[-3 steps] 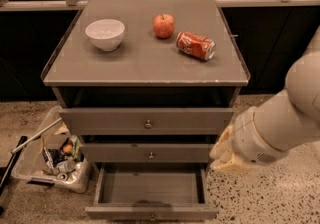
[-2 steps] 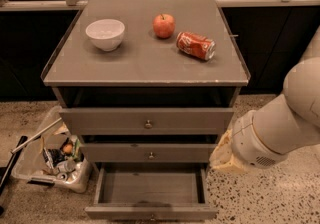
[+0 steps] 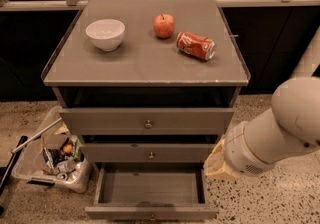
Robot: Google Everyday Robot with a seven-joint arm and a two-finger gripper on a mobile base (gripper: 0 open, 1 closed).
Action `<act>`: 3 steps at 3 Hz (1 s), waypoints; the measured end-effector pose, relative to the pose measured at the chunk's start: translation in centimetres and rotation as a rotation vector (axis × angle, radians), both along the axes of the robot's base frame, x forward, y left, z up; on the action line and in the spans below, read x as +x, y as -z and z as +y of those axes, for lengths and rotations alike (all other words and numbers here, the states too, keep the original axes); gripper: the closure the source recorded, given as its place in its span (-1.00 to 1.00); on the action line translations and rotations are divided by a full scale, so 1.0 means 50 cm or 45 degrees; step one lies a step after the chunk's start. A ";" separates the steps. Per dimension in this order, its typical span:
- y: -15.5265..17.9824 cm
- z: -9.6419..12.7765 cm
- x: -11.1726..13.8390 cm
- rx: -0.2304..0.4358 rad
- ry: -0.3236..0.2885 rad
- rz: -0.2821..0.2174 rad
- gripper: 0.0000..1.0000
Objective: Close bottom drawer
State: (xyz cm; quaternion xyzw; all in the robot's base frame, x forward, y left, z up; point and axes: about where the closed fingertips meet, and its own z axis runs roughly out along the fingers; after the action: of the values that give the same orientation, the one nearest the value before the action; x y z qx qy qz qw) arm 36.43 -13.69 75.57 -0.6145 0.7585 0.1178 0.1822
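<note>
1. You are looking at the bottom drawer [image 3: 150, 212]. It is sticking far out of the cabinet [image 3: 145, 68], low down by the floor, with its grey tray showing.
2. The gripper [image 3: 215, 164] is hanging at the end of the big white arm [image 3: 280, 128]. It is just beside the cabinet's right side, next to the middle drawer [image 3: 150, 154] and above the open drawer's right corner. You cannot tell whether it is open or shut, but it seems to be holding nothing.
3. The gripper is sitting off to the side, not in front of the drawer. If you are pushing from there, it may hit the drawer's side wall and close nothing.
4. If you are pushing on only the right corner, the drawer may twist and get stuck halfway.
5. If you are aiming too high, the gripper may bump the middle drawer. If you are aiming too low, it may scrape the floor.
6. If you are shoving hard, the whole cabinet may shake. The red can [image 3: 195, 45] is lying on its side on top, so it may roll off. The apple [image 3: 164, 25] and the white bowl [image 3: 105, 33] may slide too.
7. The bin of trash [image 3: 47, 163] is sitting near the drawer's left side. If the arm is swinging wide, it may knock the bin.
</note>
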 end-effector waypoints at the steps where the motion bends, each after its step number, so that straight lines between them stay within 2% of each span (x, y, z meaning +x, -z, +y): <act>1: 0.108 0.001 0.007 -0.002 0.065 0.002 1.00; 2: 0.213 -0.022 0.021 -0.073 0.148 -0.038 1.00; 3: 0.274 -0.063 0.087 -0.137 0.223 -0.152 1.00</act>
State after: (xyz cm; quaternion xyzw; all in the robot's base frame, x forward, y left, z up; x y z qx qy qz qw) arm 40.79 -16.86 61.88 -0.5607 0.8023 0.0237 0.2033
